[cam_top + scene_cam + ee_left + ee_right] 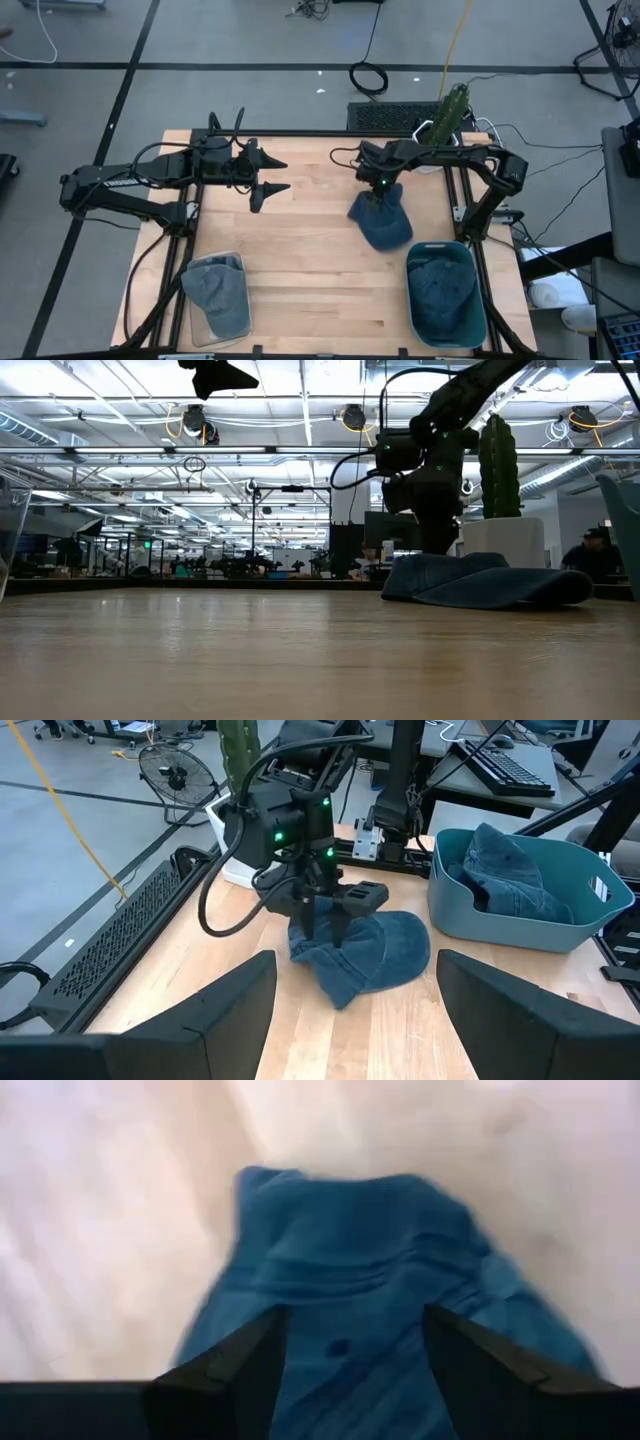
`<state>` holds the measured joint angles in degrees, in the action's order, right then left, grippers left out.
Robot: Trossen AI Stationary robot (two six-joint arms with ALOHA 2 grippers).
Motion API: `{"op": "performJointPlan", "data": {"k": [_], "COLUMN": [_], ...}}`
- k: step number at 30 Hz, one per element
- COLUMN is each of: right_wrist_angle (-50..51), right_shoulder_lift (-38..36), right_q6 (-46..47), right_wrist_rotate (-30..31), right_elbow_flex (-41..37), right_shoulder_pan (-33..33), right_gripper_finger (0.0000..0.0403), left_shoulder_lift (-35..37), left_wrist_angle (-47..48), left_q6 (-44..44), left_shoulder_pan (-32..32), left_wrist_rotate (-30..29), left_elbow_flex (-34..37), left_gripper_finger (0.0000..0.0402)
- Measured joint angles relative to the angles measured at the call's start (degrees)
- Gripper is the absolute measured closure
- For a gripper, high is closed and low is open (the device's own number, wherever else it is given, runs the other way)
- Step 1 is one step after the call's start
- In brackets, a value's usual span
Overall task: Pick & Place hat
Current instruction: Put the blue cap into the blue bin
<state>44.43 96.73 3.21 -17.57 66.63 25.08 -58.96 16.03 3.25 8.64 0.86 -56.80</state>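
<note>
Right now we see the blue hat (381,220) lying flat on the wooden surface (310,270), right of centre, just left of the teal bin (446,292) holding another hat. Our right gripper (320,915) stands directly over its far edge, fingers (240,1365) spread wide around the cloth. Our left gripper (268,175) hovers at far left, fingers wide, holding nothing.

Soft blue denim hat (381,222) on smooth pale wooden table (310,240).
</note>
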Motion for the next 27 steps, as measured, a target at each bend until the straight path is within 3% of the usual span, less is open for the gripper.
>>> {"op": "performJointPlan", "data": {"k": [5, 11, 19, 27], "right_wrist_angle": [0.7, 1.1, 1.3, 0.9], "right_shoulder_lift": [0.0, 0.0, 0.0, 0.0], "right_q6": [-1.0, -1.3, -1.1, 0.7], "right_wrist_rotate": [-8.9, -9.0, 6.9, 9.0], "right_elbow_flex": [0.0, 0.0, 0.0, -2.4], "right_shoulder_pan": [-2.1, -6.1, -13.1, -14.3], "right_gripper_finger": [0.0185, 0.0186, 0.0186, 0.0186], "left_shoulder_lift": [0.0, 0.0, 0.0, 0.0], "left_wrist_angle": [0.0, 0.0, 0.0, 0.0], "left_q6": [0.0, 0.0, 0.0, 0.0], "left_shoulder_pan": [0.0, 0.0, 0.0, 0.0], "left_wrist_rotate": [0.0, 0.0, 0.0, 0.0], "left_elbow_flex": [0.0, 0.0, 0.0, 0.0], "left_gripper_finger": [0.0121, 0.0121, 0.0121, 0.0121]}}
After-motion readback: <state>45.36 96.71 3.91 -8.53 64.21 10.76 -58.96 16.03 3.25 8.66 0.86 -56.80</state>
